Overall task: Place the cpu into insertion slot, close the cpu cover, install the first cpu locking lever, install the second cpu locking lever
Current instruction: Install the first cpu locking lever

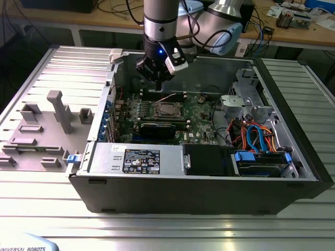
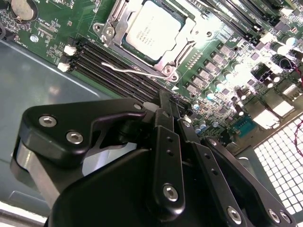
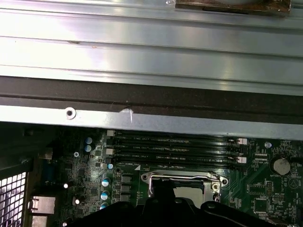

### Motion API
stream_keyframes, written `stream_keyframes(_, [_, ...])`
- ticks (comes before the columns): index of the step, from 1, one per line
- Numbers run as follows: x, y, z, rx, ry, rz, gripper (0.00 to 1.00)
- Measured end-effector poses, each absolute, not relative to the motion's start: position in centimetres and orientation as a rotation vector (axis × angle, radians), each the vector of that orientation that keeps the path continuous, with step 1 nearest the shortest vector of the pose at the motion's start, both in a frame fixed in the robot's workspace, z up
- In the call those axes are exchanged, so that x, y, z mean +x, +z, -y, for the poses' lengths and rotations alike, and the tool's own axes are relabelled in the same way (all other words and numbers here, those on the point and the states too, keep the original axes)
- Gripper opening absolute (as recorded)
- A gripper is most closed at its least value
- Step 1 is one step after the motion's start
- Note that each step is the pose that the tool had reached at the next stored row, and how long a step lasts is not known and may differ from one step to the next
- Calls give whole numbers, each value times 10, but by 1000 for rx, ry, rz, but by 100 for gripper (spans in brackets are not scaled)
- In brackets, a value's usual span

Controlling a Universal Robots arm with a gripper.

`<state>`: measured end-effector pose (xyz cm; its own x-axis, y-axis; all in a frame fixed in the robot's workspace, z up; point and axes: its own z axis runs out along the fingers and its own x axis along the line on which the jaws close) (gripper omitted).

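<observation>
The gripper (image 2: 173,112) hung above the open computer case (image 1: 293,172) with its jaws drawn close together and nothing between them, so far as the second wrist view showed. Beyond the jaw tips, and well apart from them, the cpu (image 2: 152,29) lay flat in its socket with its silvery top showing through the window of the cpu cover (image 2: 115,24), which looked to be folded down around it. Between the jaws and the socket, just off the cover's nearer edge, a thin wire locking lever (image 2: 127,71) ran loose across the memory slots (image 2: 97,60); it did not appear to be hooked under any catch. By that reading the placing and the closing were done, and the levers were the work in hand. Doing this well called for meeting the lever near its free end with the closed tips, since a push near the hinge would give little purchase. It also called for keeping the press going downward and then sideways under the catch, so the wire would not spring off the tips. The slots and the small capacitors (image 2: 222,85) stood near the lever's path, so any slip could strike them.
</observation>
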<state>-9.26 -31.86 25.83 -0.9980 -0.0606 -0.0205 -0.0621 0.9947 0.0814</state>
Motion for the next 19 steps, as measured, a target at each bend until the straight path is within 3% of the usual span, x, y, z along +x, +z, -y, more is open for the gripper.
stream_keyframes(19, [-65, 239, 312, -88, 98, -3121, 11])
